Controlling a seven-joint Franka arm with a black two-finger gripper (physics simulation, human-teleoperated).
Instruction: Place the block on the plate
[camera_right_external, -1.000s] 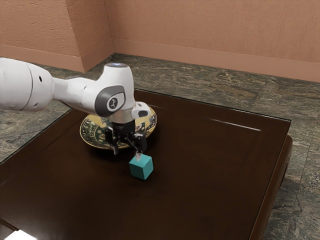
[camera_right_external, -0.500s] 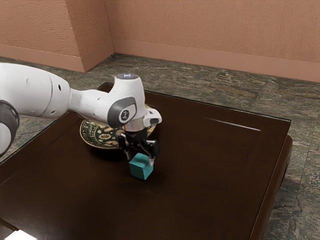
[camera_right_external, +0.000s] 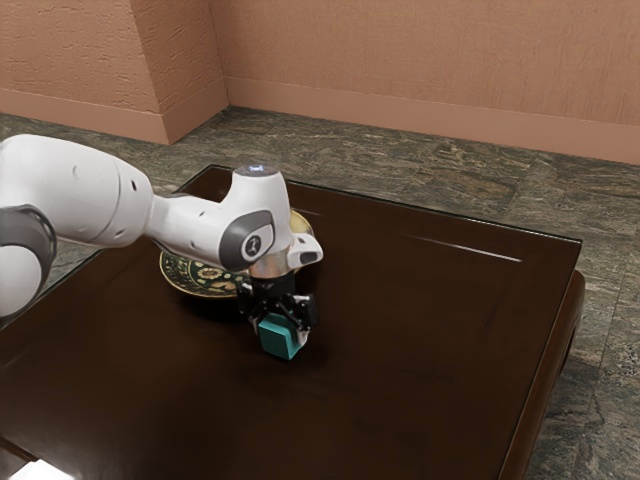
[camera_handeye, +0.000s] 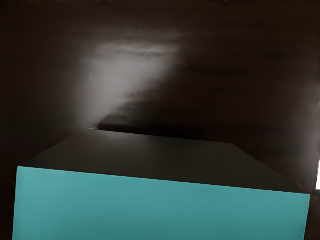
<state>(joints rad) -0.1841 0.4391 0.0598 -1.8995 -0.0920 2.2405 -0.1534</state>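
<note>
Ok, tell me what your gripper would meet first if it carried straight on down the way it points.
The teal block, right at my gripper; beyond it lies the dark tabletop. How much gap, if any, is left under the block is unclear.

From my screen in the exterior view, I see a dark brown worktop (camera_right_external: 420, 350) with a smooth sheen and a thin, lighter line along its far edge. Toward ten o'clock from its middle lies a round patterned plate (camera_right_external: 190, 280), dark green and gold, partly hidden from me. Just off the plate's four o'clock side is the teal block (camera_right_external: 280, 338); I can't tell whether its underside touches the worktop. A pale streak (camera_right_external: 470, 249) crosses the surface toward two o'clock, and a bright white patch (camera_right_external: 40, 471) sits toward eight.
</note>
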